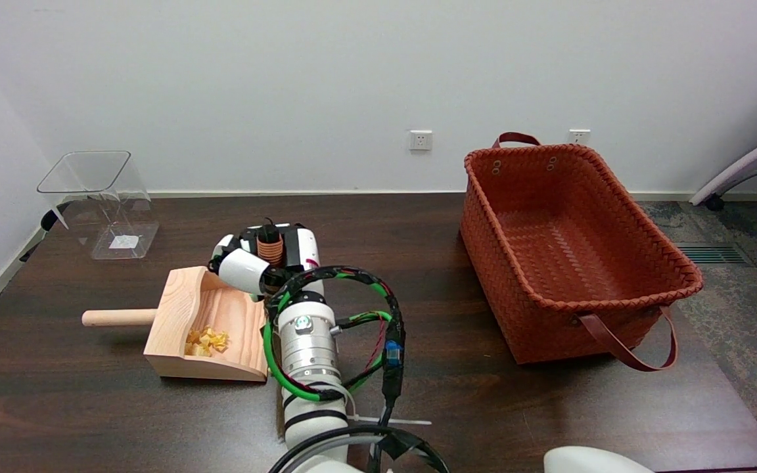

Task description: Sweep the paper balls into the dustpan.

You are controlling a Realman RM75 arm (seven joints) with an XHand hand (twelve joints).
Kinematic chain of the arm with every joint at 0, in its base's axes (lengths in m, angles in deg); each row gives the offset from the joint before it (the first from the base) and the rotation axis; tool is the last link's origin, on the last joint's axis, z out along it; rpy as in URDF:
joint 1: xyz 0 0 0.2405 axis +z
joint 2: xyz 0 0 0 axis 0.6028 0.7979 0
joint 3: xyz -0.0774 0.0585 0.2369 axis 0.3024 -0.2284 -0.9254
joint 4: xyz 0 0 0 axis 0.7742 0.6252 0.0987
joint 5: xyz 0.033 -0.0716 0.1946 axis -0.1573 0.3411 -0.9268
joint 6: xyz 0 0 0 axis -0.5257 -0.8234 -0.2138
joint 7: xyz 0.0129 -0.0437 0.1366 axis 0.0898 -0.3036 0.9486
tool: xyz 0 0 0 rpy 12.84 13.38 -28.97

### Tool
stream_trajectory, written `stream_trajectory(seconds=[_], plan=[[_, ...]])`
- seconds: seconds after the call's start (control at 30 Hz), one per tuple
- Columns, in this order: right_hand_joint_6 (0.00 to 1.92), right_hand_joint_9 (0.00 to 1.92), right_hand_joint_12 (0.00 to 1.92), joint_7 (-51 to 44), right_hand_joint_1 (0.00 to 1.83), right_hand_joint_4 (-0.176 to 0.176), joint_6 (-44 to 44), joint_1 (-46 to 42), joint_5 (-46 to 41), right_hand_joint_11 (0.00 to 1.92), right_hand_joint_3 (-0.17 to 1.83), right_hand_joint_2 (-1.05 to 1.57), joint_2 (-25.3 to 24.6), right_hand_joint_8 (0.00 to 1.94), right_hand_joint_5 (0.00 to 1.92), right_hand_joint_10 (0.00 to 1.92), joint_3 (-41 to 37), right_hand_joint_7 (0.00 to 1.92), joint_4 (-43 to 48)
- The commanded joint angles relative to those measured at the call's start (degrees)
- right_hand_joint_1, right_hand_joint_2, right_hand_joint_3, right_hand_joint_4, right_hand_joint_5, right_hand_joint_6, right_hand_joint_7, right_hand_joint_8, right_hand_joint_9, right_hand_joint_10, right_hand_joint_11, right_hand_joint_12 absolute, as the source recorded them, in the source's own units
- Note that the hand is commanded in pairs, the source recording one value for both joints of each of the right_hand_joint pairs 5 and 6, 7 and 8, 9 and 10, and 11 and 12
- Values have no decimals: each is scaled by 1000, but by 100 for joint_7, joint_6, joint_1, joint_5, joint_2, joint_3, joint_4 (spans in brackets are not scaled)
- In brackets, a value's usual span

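Paper balls (206, 341), small and yellow, lie bunched inside the wooden dustpan (217, 309), below and to the left of the right hand (257, 259), against the pan's back wall near the handle side. No loose ones show on the dark table (89, 407), though the arm hides the strip just right of the pan. Judging by that, the sweep looks nearly finished.

The right hand sits at the dustpan's far open corner, with a white finger (242, 269) lying over the pan's edge. An orange ribbed thing (270, 246) with a dark top stands up within the hand, possibly the handle of a brush, and the fingers are closed on it.

To finish well, I would keep any last stroke low and short, drawn toward the pan's back wall, so the bunch is not flicked over the side. The pan is light and unheld, so pushing on its rim may slide it. The red basket (569, 263) stands well off to the hand's right, the clear bin (99, 203) far to its left.
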Motion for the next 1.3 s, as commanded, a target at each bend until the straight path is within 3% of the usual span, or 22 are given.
stream_trajectory(seconds=[0.03,0.63,1.3], plan=[[1920,1920,1920,1268,1155,0,768,296,-440,1920,1281,579,266,1920,1920,1920,-30,1920,205],[1920,1920,1920,1927,1148,0,946,527,-357,1920,1358,509,542,1920,1920,1920,14,1920,309],[1920,1920,1920,1965,1142,0,1130,803,-40,1920,1437,453,577,1920,1920,1920,-23,1920,306]])
